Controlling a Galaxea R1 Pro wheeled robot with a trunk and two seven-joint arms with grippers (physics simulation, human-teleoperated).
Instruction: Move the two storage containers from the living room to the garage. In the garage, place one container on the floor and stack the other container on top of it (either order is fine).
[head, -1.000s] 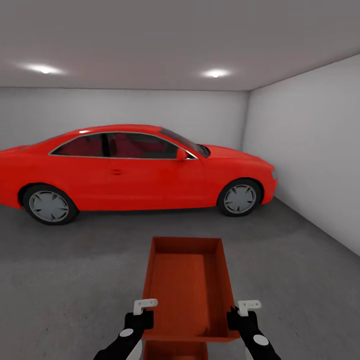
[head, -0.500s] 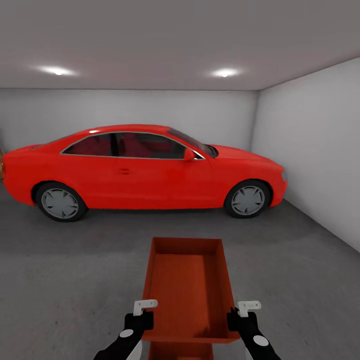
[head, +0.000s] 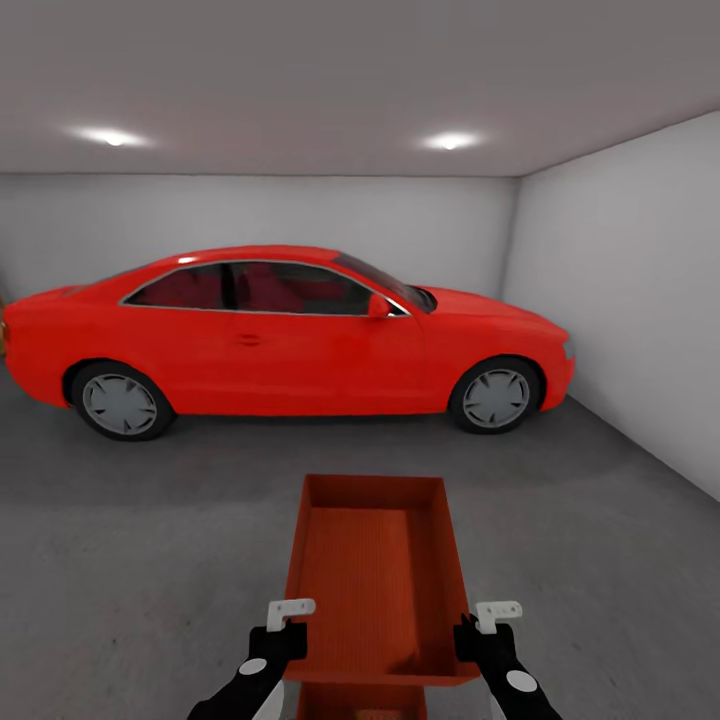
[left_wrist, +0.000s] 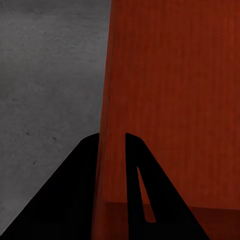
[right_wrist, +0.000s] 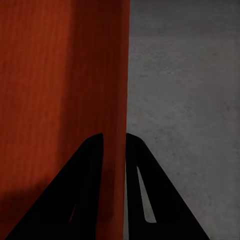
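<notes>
I hold an orange-red open-topped storage container (head: 365, 570) in front of me above the garage's dark grey concrete floor (head: 140, 560). My left gripper (head: 284, 628) is shut on its left wall, and the left wrist view shows the black fingers (left_wrist: 80, 180) pinching that thin wall (left_wrist: 170, 100). On the opposite wall my right gripper (head: 482, 628) is shut too, its fingers (right_wrist: 145, 185) clamped on the wall (right_wrist: 60, 90). Part of the second container (head: 360, 703) shows just below the held one; I cannot tell what it rests on.
A red car (head: 290, 340) stands side-on across the garage ahead. A white-grey wall (head: 630, 300) runs along the right, and another closes off the back. Bare concrete lies between me and the car, on both sides of the held container.
The whole picture has shifted: the car now sits further right in the head view, so the camera has turned. Both grippers and the held container keep the same pose.
</notes>
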